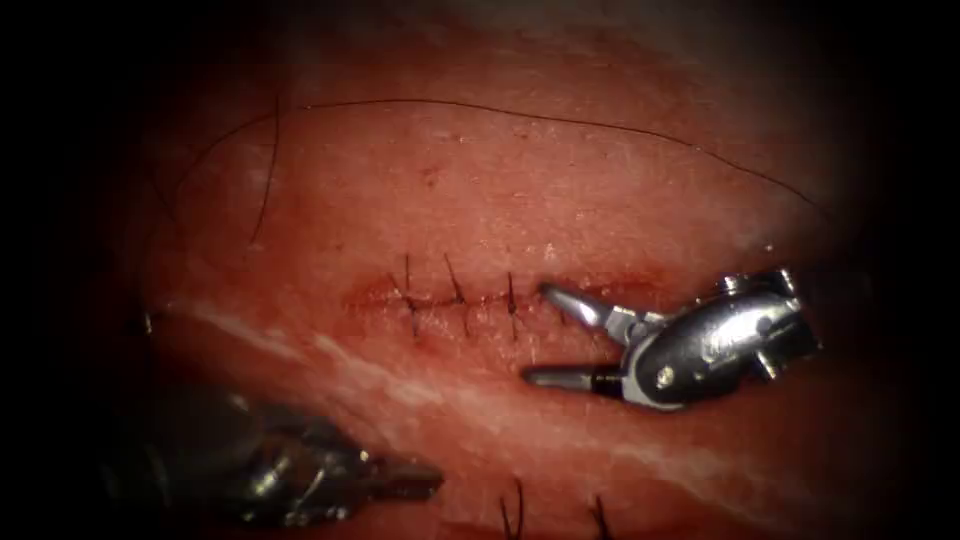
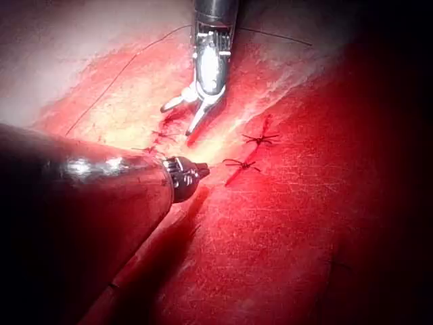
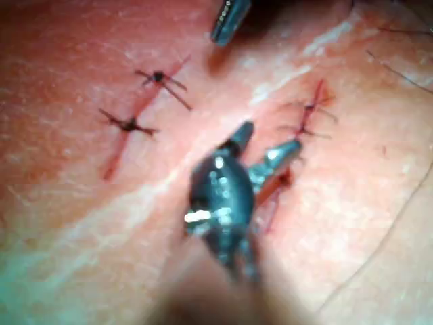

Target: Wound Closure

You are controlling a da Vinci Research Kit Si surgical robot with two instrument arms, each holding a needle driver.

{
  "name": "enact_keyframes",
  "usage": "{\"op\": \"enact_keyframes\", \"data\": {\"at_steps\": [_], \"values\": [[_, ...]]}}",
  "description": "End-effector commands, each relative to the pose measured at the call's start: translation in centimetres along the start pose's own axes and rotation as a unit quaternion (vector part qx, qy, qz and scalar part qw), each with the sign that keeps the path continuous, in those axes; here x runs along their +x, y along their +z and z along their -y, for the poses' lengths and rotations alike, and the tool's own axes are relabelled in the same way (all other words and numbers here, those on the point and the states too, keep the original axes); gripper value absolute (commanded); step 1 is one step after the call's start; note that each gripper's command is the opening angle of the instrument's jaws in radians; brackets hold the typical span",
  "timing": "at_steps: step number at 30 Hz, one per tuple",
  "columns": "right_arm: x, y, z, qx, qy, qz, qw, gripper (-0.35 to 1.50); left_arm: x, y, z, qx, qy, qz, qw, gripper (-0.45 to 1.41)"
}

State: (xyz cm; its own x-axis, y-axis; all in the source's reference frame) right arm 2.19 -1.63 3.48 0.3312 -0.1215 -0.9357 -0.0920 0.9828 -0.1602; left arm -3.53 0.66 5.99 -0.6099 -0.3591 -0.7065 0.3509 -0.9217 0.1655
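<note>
The right tool (image 1: 545, 335) is polished, glossy metal with bright glints. The left tool (image 1: 420, 480) is duller, darker metal. The tissue (image 1: 480, 190) looks moist, faintly shiny and finely grained. The thread (image 1: 560, 120) is thin, dark and matt.

**A second stitched cut and a pale streak**

At the bottom edge of the endoscope view, right of centre, dark cut thread ends (image 1: 515, 510) stand up from a second cut, with another tuft (image 1: 600, 518) just to their right. In the left wrist view this other cut (image 2: 237, 172) carries two dark knots (image 2: 259, 139), one above the other. A pale streak (image 1: 400, 385) runs slantwise across the tissue (image 1: 500, 180) from the left edge toward the lower right, passing above those thread ends.
</note>
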Motion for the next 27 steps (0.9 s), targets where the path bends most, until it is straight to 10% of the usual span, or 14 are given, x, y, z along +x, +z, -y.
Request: {"op": "enact_keyframes", "data": {"at_steps": [1, 9, 12, 17, 27], "values": [[-0.03, 0.03, 0.12, 0.001, 0.006, 0.001, 1.000, 1.36, -0.03, 0.06, -0.12, -0.002, -0.021, -0.005, 1.000, -0.45], [-0.04, 0.05, 0.14, -0.002, 0.013, 0.004, 1.000, 1.36, -0.25, 0.04, -0.55, 0.005, -0.133, -0.068, 0.989, -0.45], [-0.03, 0.06, 0.17, -0.003, 0.016, 0.004, 1.000, 1.36, -0.35, 0.12, -0.63, 0.003, -0.221, -0.077, 0.972, 0.42], [-0.03, 0.05, 0.17, -0.003, 0.018, 0.003, 1.000, 1.36, -0.47, 0.13, -0.65, -0.006, -0.325, -0.076, 0.943, 1.04], [-0.03, 0.01, 0.19, -0.003, 0.021, 0.006, 1.000, 1.36, -0.47, -0.41, -0.56, 0.004, -0.340, -0.126, 0.932, 1.03]]}}
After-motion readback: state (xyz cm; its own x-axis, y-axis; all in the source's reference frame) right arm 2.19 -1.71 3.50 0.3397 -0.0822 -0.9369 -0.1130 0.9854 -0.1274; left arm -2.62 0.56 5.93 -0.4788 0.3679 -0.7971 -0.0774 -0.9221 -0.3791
